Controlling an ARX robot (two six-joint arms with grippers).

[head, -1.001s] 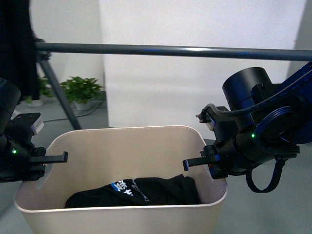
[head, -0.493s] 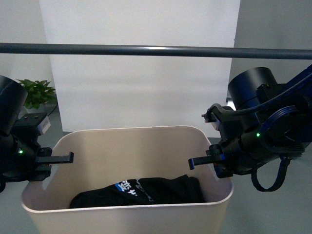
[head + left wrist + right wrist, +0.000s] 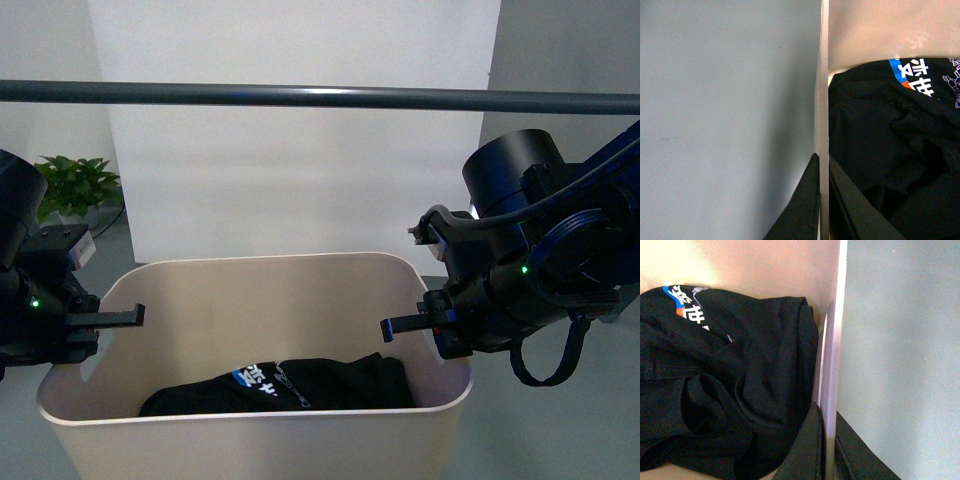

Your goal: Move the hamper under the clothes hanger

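Evidently the hamper [image 3: 250, 300] is being carried by its two short walls: the left end effector [image 3: 823, 172] is clamped over the left wall, one finger outside and one inside, and the right end effector [image 3: 827, 415] is pinched onto the right wall the same way. Gripping opposite sides probably keeps the tub level, so the black garment [image 3: 300, 385] stays in the bottom. The clothes hanger [image 3: 300, 96] has its bar running across above the tub's far rim; whether the tub sits directly beneath cannot be told.
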